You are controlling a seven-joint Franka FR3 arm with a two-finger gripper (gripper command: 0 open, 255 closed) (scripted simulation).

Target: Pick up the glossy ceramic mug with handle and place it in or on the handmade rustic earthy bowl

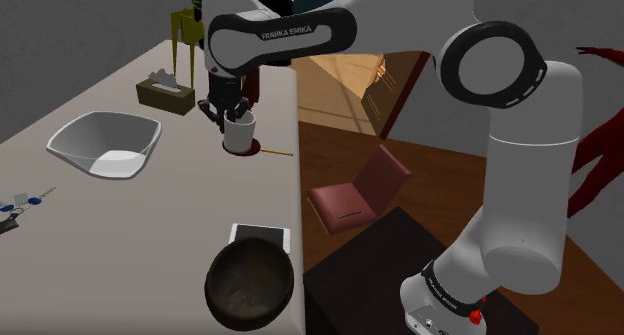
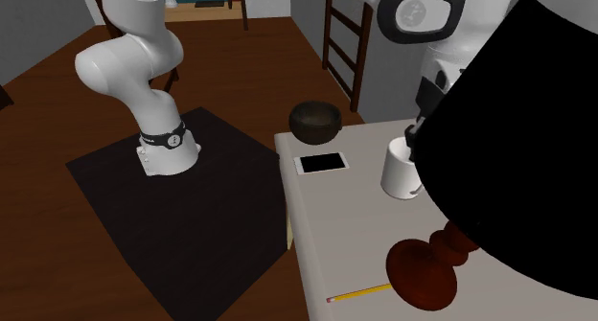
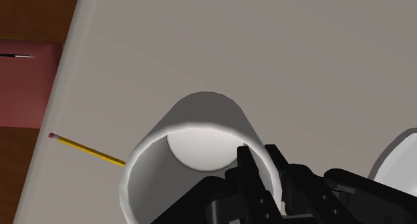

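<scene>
A plain white mug (image 1: 238, 134) is held upright above the pale table, close to its edge. My black gripper (image 1: 231, 110) holds it from above. In the wrist view the gripper (image 3: 266, 166) is shut on the wall of the mug (image 3: 190, 146), one finger inside the rim and one outside. The handle is hidden. A dark, rough brown bowl (image 1: 250, 280) sits at the table's near corner, well apart from the mug. The second exterior view has the mug (image 2: 400, 170), the gripper (image 2: 419, 129) and the bowl (image 2: 316, 121).
A flat white-framed phone (image 1: 262, 235) lies between mug and bowl. A yellow pencil (image 1: 276, 153) lies beside the mug. A white angular bowl (image 1: 105, 143) and a tissue box (image 1: 165, 93) sit further in. A dark red lamp base (image 2: 428, 268) under a black shade (image 2: 537, 137) stands close by. A red chair (image 1: 358, 193) stands on the floor.
</scene>
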